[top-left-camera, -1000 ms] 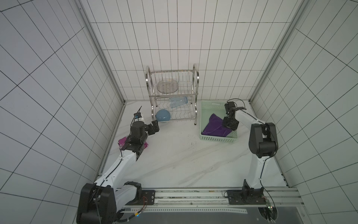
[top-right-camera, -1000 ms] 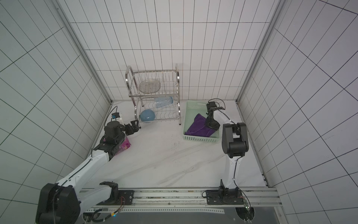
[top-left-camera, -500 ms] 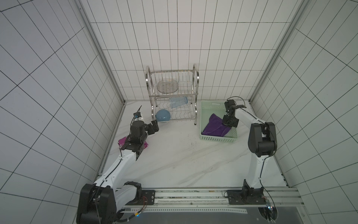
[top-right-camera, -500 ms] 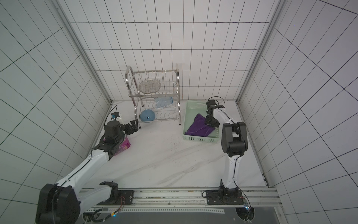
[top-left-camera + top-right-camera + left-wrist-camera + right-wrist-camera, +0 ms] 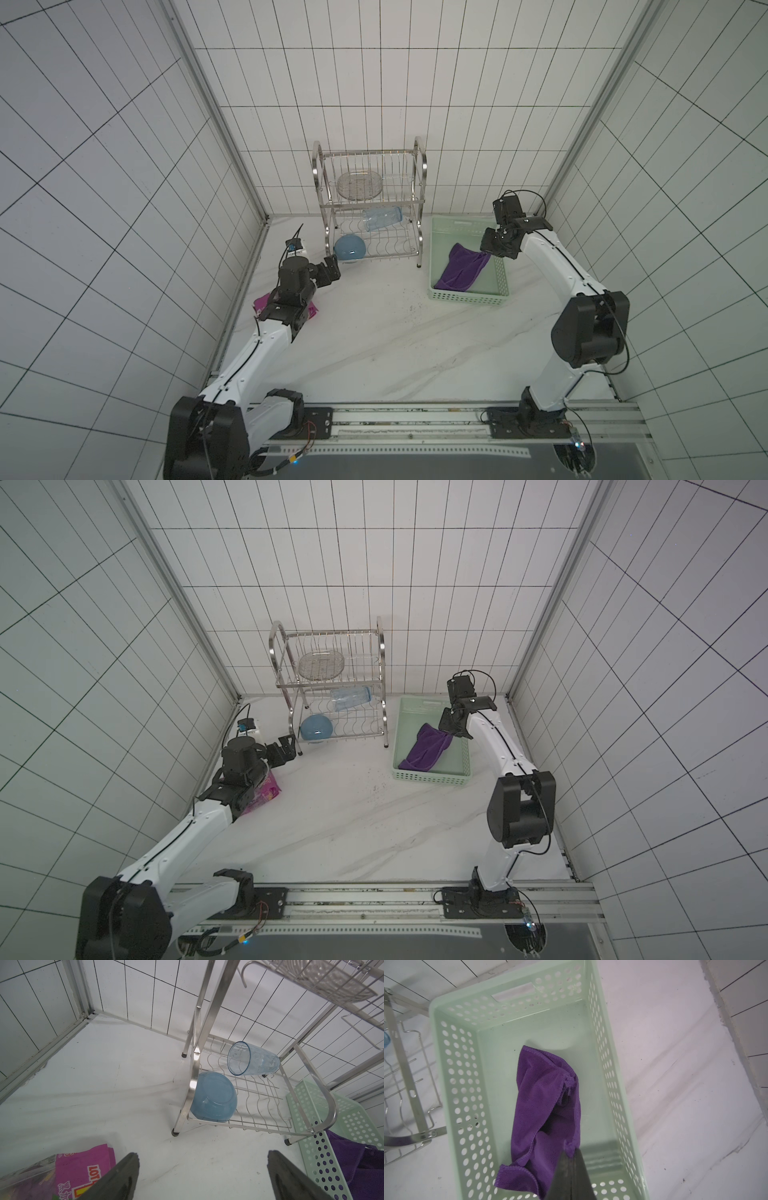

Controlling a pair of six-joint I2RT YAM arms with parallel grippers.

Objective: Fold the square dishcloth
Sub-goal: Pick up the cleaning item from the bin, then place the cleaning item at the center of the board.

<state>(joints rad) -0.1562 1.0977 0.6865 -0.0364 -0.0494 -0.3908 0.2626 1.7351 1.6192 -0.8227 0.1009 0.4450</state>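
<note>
**Top views.** We located the deep purple, soft, textured square dishcloth (image 5: 462,272) bunched inside the pale green perforated plastic basket (image 5: 469,297), at the rear right of the white marble-look tabletop (image 5: 374,345). The R gripper (image 5: 491,252) sat at the dishcloth's far corner, which was raised off the basket floor. Both top views showed this (image 5: 448,729). The L gripper (image 5: 331,271) hovered well apart from it, near the two-tier steel wire dish rack (image 5: 370,216).

**L wrist view.** The L gripper (image 5: 200,1157) had its jaws spread wide w/ nothing between them. A glossy pink printed snack packet (image 5: 83,1167) lay near it.

**R wrist view.** The R gripper (image 5: 570,1155) was pressed together, pinching a small tuck of the dishcloth (image 5: 546,1105) edge.

**Procedure (our judgement).** We took the step in hand to be extraction from the basket.
- Lift vertically until the trailing hem clears the basket wall, then move over to open tabletop.
- The pinch looked thin, so go slow. A snag on the wall could pull it free.
- Spread the dishcloth flat, w/ the L gripper on an adjacent corner, before folding.
</note>
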